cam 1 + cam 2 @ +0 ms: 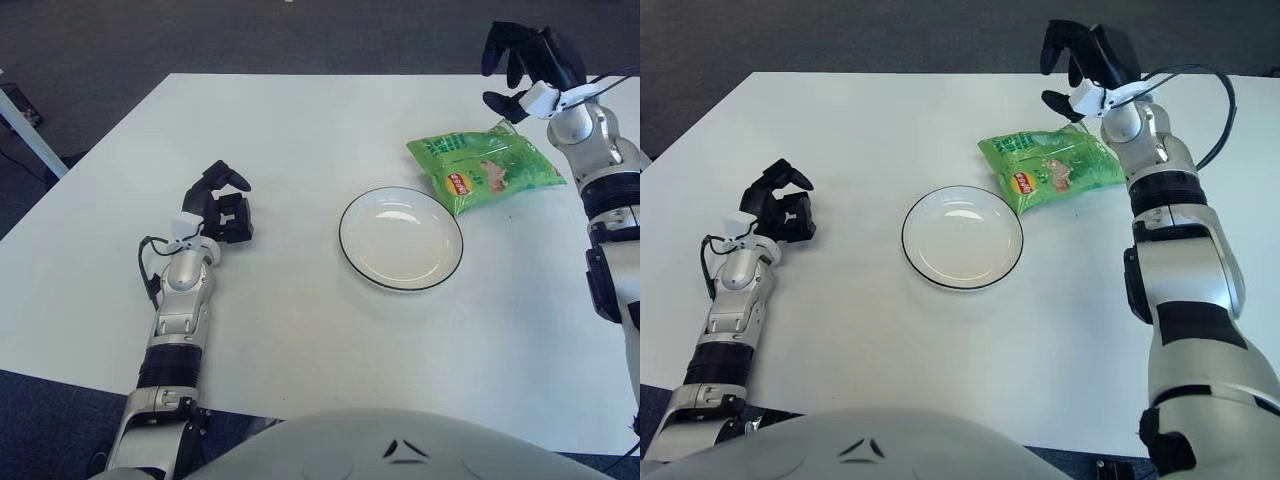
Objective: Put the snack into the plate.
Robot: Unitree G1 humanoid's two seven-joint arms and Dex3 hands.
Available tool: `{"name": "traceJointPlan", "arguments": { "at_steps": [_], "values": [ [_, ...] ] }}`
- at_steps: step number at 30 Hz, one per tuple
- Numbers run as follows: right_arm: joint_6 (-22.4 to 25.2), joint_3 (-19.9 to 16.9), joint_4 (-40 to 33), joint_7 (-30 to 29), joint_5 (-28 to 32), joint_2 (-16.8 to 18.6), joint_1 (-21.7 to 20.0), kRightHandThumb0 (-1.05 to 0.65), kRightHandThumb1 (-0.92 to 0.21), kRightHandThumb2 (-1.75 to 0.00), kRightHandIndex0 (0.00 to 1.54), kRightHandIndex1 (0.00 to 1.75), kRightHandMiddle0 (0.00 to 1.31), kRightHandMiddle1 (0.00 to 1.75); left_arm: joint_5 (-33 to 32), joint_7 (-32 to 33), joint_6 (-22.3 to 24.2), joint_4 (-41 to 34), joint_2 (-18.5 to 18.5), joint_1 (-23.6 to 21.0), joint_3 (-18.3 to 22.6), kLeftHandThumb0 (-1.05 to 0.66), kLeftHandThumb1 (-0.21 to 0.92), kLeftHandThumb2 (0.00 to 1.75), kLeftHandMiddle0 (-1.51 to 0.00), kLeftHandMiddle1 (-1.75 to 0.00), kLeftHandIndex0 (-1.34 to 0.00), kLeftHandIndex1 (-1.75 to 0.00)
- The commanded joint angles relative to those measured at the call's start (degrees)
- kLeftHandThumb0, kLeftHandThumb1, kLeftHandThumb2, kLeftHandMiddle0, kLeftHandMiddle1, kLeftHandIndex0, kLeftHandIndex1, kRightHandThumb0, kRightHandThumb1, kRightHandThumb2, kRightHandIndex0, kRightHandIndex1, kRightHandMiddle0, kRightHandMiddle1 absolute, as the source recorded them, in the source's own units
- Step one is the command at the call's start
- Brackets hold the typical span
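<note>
A green snack bag point(483, 167) lies flat on the white table, just right of and behind a white plate with a dark rim point(352, 260). The plate holds nothing. My right hand point(522, 62) hovers above the bag's far right end, fingers spread and holding nothing; it also shows in the right eye view point(1085, 58) over the bag point(1052, 170). My left hand point(222, 200) shows at the left of the table, well left of the plate, fingers curled and holding nothing.
The white table point(300, 130) reaches to a far edge near the top and a near edge at the bottom. A dark carpeted floor lies beyond. A white bar point(30, 135) slants at the far left.
</note>
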Motion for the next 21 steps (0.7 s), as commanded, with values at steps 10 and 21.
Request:
{"name": "traceJointPlan", "arguments": {
  "at_steps": [10,21],
  "values": [
    [-1.96,0.0,-1.96,12.79,1.13,-4.28,1.92,-0.33,-0.42,-1.12,0.37,1.69,0.36,1.69,0.15,0.37,1.47,4.0,-4.15,7.71,-1.41,-0.51,0.25,1.4,-1.32,-1.75,-0.67,-1.75],
    [-4.26,3.9,-6.88,23.27,-2.25,-8.81,3.24,-0.93,-0.71,-0.51,0.01,0.56,0.0,0.93,-0.24,0.18,1.82,4.26,-4.07,7.45,-1.09,-0.51,0.23,1.42,-1.3,-1.75,-0.68,-1.75]
  ]
}}
